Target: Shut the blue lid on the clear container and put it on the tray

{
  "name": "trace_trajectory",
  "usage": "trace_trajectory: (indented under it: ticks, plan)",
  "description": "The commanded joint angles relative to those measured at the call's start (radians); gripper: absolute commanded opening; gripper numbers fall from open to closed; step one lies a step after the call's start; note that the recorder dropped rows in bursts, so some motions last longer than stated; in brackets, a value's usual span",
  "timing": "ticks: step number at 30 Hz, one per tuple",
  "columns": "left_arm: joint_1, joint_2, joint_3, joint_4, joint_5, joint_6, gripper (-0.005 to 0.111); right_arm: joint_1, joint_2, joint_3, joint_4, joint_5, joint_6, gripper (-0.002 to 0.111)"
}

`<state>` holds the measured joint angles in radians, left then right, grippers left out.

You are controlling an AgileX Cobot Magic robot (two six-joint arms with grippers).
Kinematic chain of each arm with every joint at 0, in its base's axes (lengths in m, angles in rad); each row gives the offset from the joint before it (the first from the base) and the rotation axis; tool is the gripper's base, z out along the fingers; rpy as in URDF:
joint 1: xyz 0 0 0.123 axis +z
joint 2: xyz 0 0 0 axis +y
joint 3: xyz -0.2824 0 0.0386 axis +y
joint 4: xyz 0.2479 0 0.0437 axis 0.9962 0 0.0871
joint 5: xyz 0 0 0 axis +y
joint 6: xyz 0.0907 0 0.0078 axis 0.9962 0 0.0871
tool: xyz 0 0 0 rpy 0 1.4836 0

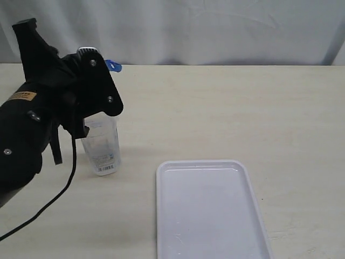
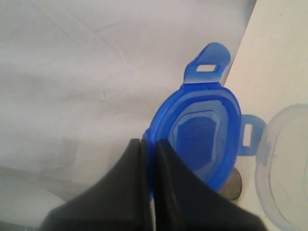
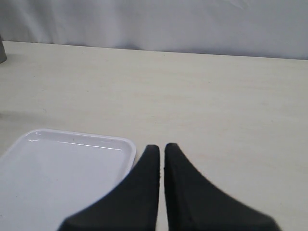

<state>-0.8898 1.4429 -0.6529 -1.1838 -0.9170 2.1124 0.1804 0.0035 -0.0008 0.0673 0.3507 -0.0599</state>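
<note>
Blue lid (image 2: 202, 130), rim clamped in left gripper (image 2: 150, 142), open clear container (image 1: 102, 147) just past fingertips; right gripper (image 3: 161, 147) pressed together, holding nothing, tray (image 3: 62, 178) beside; closing, placing outstanding

Blue lid (image 2: 198, 132), flaps splayed, sits pinched by its edge in the left pincer (image 2: 149, 143). Clear container (image 1: 101, 147) stands upright and open beneath it. White tray (image 1: 210, 216) lies flat, well apart.

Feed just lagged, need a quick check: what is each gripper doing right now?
Left gripper: closed on the rim of the small blue plastic lid.
Right gripper: closed, holding nothing.
</note>
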Motion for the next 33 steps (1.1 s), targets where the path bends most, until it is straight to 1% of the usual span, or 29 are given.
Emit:
trace_trajectory:
  ticks: [1,5,11,18,24,26,29,33]
  plan:
    - [-0.024,-0.001,0.001,-0.032,-0.025,0.03,0.0,-0.003,-0.003,0.001,-0.004,-0.007,0.0,0.004]
    - [-0.024,-0.001,0.001,-0.035,-0.067,0.03,0.0,-0.003,-0.003,0.001,-0.004,-0.007,0.0,0.004]
    - [-0.024,-0.001,0.003,-0.043,-0.073,0.03,0.0,-0.003,-0.003,0.001,-0.004,-0.007,0.0,0.004]
    - [-0.024,-0.001,0.071,0.005,-0.063,0.03,0.0,-0.003,-0.003,0.001,-0.004,-0.007,0.0,0.004]
    - [-0.055,-0.001,0.071,0.004,-0.076,0.03,0.0,-0.003,-0.003,0.001,-0.004,-0.007,0.0,0.004]
    - [-0.064,-0.001,0.071,0.007,-0.105,0.03,0.0,-0.003,-0.003,0.001,-0.004,-0.007,0.0,0.004]
    - [-0.064,-0.001,0.071,0.014,-0.146,0.03,0.0,-0.003,-0.003,0.001,-0.004,-0.007,0.0,0.004]
    - [-0.064,-0.001,0.071,0.012,-0.134,0.03,0.0,-0.003,-0.003,0.001,-0.004,-0.007,0.0,0.004]
